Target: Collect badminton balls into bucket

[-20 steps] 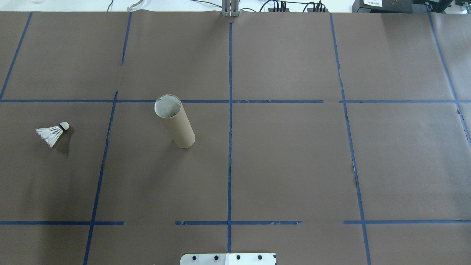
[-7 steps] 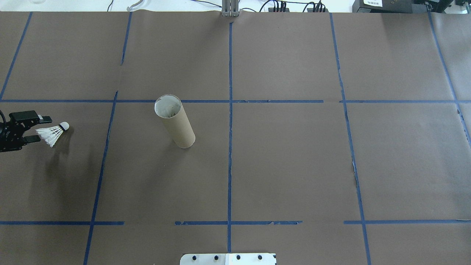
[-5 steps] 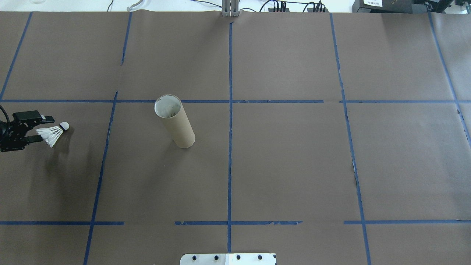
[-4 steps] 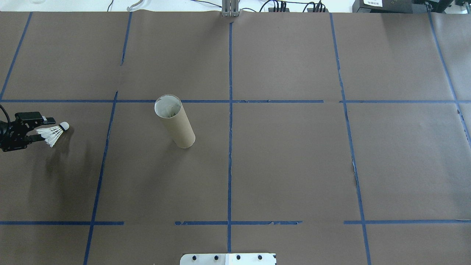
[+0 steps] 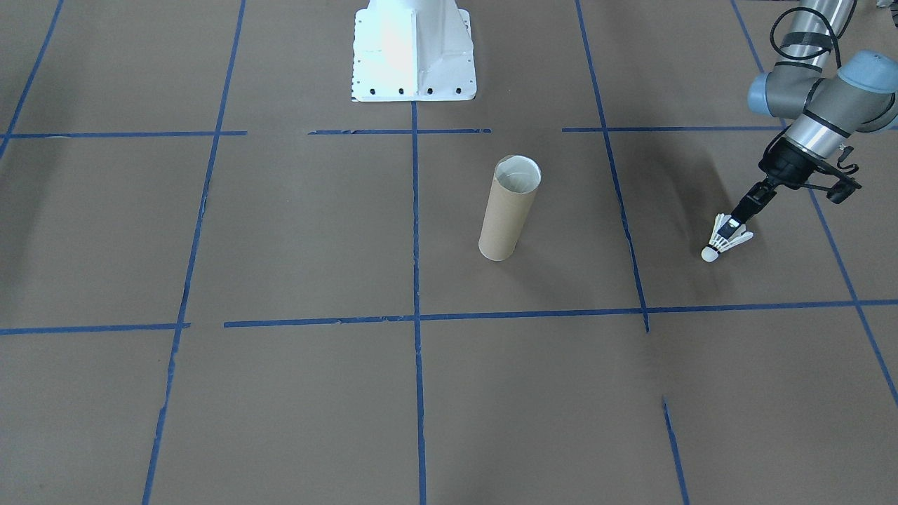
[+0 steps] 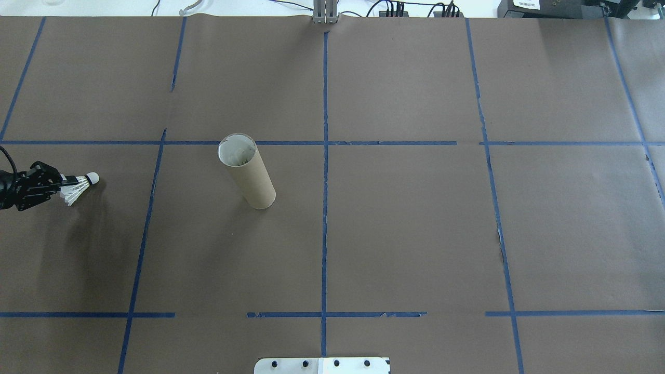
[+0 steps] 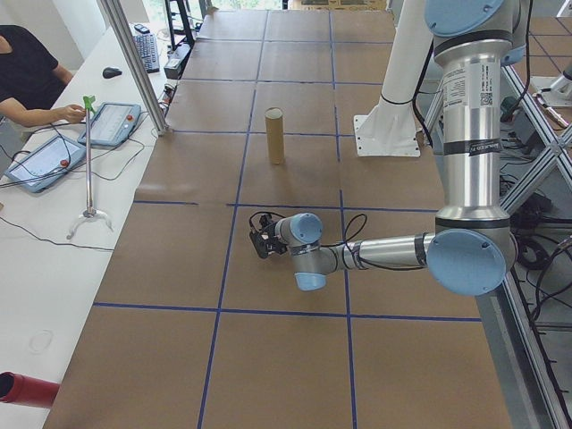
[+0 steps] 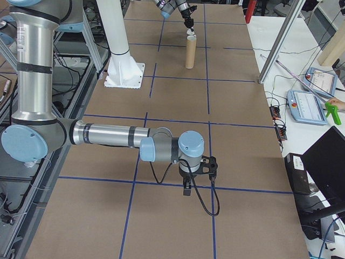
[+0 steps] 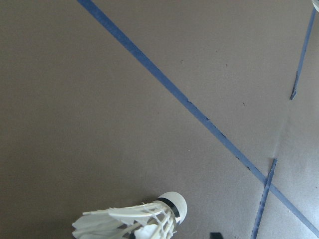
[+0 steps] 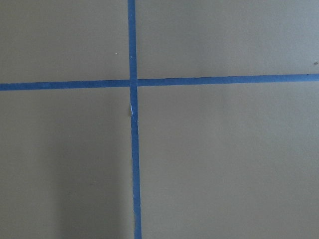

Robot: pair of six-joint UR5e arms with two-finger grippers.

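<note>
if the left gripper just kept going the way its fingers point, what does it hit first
Beyond the shuttlecock it is already closed on, the left gripper points roughly toward the upright tube. The bare brown table paper lies between, though the downward tilt may meet the paper first.

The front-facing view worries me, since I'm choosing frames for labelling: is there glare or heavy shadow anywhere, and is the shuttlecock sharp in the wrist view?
Front-facing view: the white base is blown out by glare, and a soft shadow lies on the paper beside the left gripper. Left wrist view: the shuttlecock is fairly sharp but cut off by the bottom edge.
</note>
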